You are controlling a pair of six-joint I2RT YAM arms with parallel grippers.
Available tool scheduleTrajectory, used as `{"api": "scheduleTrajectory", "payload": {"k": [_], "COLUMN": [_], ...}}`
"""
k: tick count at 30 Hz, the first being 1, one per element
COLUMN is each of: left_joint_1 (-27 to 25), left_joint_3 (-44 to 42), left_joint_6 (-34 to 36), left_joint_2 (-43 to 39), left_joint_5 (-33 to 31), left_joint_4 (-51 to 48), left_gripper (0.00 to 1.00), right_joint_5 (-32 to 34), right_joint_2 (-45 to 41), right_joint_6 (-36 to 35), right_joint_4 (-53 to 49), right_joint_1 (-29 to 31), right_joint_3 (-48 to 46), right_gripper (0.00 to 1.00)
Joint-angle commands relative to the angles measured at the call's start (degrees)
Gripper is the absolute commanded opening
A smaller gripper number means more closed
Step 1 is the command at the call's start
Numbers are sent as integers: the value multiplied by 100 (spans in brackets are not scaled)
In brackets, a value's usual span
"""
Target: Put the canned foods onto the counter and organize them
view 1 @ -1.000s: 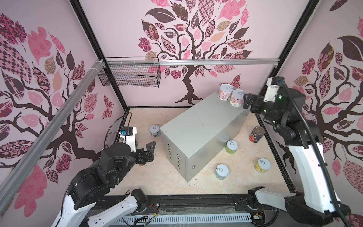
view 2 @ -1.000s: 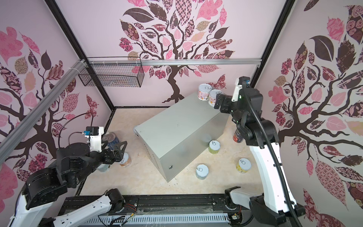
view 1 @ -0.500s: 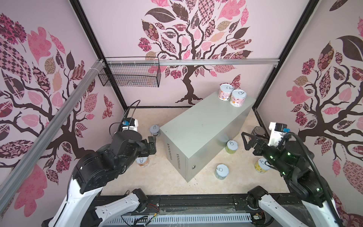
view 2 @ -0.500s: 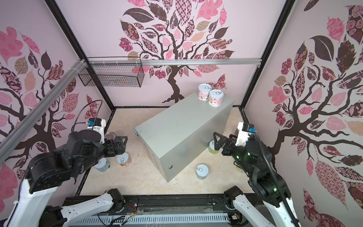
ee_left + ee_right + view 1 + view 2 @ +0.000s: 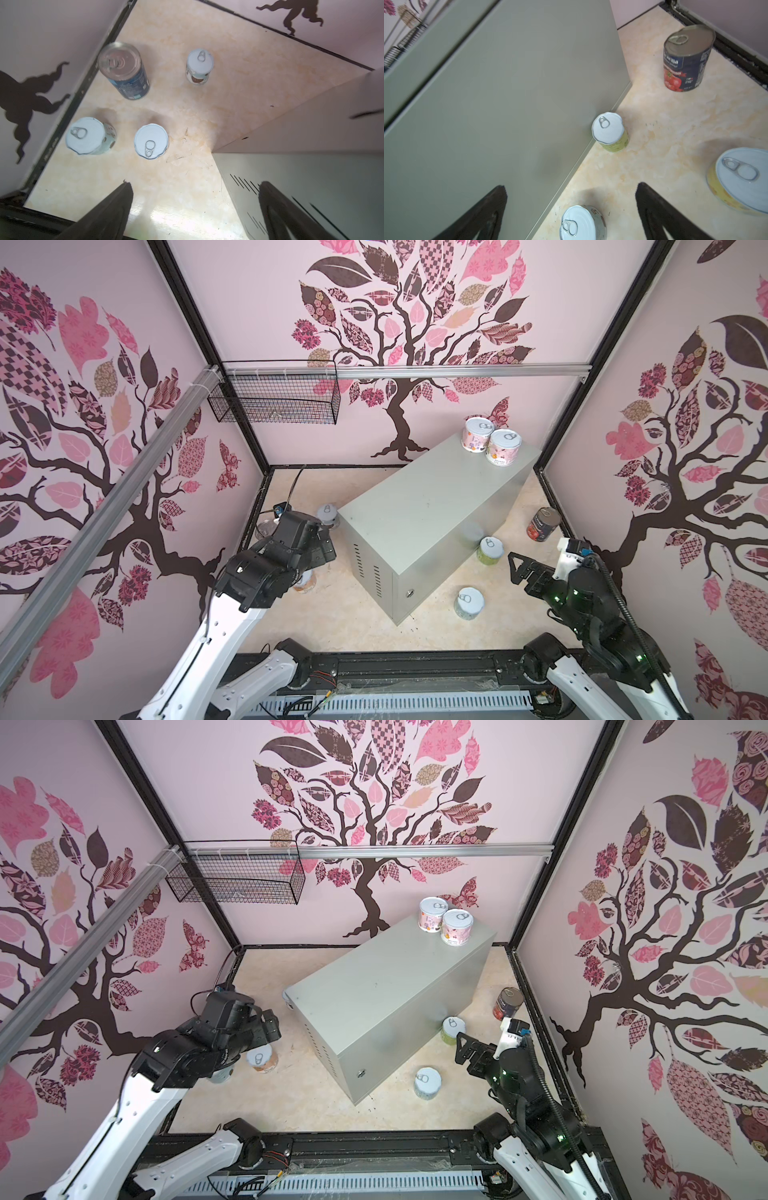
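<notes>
Down from the far end of the counter [image 5: 432, 514] to well above the beige floor [image 5: 675, 128] on the right since a second ago: right gripper [image 5: 571, 185]. Forward over the cans left of the counter in the same time: left gripper [image 5: 195, 182]. Unmoved, upright and touching each other at the far end of the counter top: two pink-label cans [image 5: 490, 441].

Both pairs of jaws spread wide, holding nothing, touching nothing.

Ahead of the right jaws in the right wrist view: green-label can [image 5: 610, 131], upright, pull-tab up, long axis vertical, tight beside the counter's side wall; touching it or not, cannot tell. Nearer, almost under the gap between the fingers: pale grey can [image 5: 581, 222], clear of that wall. Off to the outer side: yellow-label can [image 5: 737, 180]. Farther on: tomato can [image 5: 685, 60]. All four nearer the right arm.

Ahead of the left jaws: short pale can [image 5: 151, 141], second short pale can [image 5: 87, 135] beside it, tall blue can [image 5: 124, 70] and small brown-label can [image 5: 199, 66] beyond. All upright, all nearer the left arm.

Probably next: a descent and a side-on pinch across one can's width. For the green-label can, little room for the finger on the wall side.
</notes>
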Motion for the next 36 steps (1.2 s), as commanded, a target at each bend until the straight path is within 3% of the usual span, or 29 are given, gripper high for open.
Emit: {"api": "scheduleTrajectory", "payload": {"k": [1,4,9,19,30,36], "left_joint_1": [1246,2013,2034,2128,2238,2240], "left_joint_3": [-764,-1209,-1620,-1676,-1934,-2190], "left_joint_6": [345,494,384,320,-49,-277], "left_joint_2": [-240,-86,532,2092,2405,2446], "left_joint_5": [1476,1901,1056,760,182,461], "left_joint_4": [980,1384,1841,2586,2391,2572], "left_gripper": [98,98,98,98,98,98], "right_joint_5": [-82,-397,-603,-577,-758,-745], "right_joint_2": [-84,-36,159,409,589,591], "right_joint_6": [400,643,918,802,739,748], "right_joint_4": [225,546,923,1389,2007,2042], "right_joint_1": [43,44,45,39,41,225], "right_joint_3": [-357,-820,-1269,-1762,-2354,-2420], "right_gripper": [100,100,100,100,100,100]}}
